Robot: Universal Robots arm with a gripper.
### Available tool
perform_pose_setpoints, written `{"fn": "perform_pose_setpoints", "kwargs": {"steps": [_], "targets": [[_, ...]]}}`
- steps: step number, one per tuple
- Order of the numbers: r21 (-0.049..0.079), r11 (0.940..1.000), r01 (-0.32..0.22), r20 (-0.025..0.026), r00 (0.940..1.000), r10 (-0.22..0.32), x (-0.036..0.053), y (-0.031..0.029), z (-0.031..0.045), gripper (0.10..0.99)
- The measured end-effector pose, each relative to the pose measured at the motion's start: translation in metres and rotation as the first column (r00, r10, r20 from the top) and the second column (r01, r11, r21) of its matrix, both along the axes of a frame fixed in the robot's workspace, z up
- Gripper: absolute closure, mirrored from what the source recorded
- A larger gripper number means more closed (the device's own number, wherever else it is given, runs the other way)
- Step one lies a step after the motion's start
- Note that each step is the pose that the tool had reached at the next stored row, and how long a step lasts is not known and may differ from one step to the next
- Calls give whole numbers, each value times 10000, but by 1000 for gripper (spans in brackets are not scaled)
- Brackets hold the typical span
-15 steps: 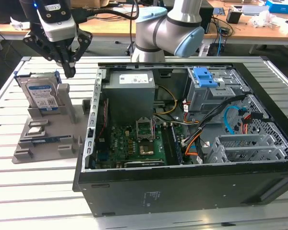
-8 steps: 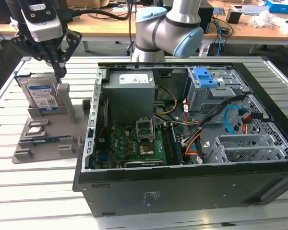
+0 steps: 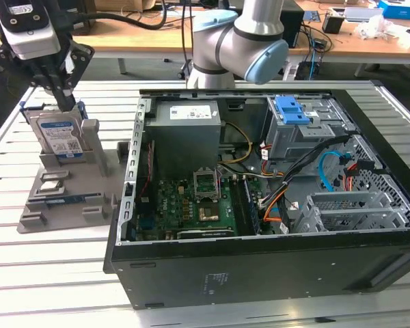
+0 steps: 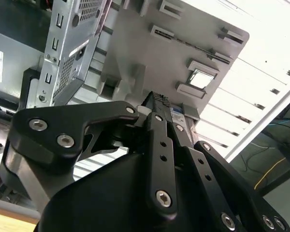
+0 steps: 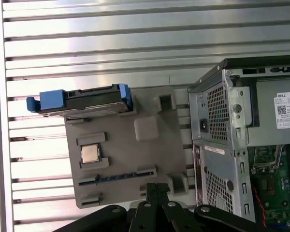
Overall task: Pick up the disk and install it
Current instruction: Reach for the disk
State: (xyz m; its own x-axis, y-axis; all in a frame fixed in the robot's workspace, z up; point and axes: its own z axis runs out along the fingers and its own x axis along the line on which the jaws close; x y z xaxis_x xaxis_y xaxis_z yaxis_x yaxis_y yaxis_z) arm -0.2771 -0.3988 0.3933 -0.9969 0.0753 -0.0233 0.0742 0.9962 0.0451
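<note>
A slatted metal tabletop [image 3: 55, 273] is being taken up by two things. Near the edge at the exterior view's left, a grey holder plate [image 3: 37, 215] is being carried flat on the slats, just beside an open black computer case [image 3: 260, 273] that is being spread across the middle and toward the opposite edge. On the plate, a square processor chip [image 3: 51, 185] is being kept in a shallow pocket, and a memory stick [image 3: 67, 199] is being held in a slot near it. Inside the case, a grey power supply [image 3: 184, 133] is being seated above a green motherboard [image 3: 184, 205]. A blue bracket [image 3: 292, 109] is being held in the drive bay, and orange cables [image 3: 277, 201] are being routed below it. Wooden desks [image 3: 157, 34] are being seen beyond the far edge.
</note>
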Motion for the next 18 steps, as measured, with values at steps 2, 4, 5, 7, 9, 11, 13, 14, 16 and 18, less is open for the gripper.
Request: {"fn": "perform_pose_setpoints", "kwargs": {"steps": [2,4,5,7,9,11,13,14,16,18], "targets": [[0,10000,0,0,10000,0,-38,0,0,980],[1,10000,-1,0,10000,1,-94,0,0,980],[0,10000,-1,0,10000,1,-127,0,0,980],[0,10000,-1,0,10000,1,-159,0,0,980],[0,10000,-1,-1,10000,1,-200,0,0,980],[0,10000,0,0,10000,0,-263,0,0,980],[0,10000,0,0,10000,0,-307,0,0,980],[0,10000,-1,0,10000,1,-340,0,0,980],[0,10000,-1,-1,10000,1,-388,0,0,980],[0,10000,-1,0,10000,1,-455,0,0,980]]}}
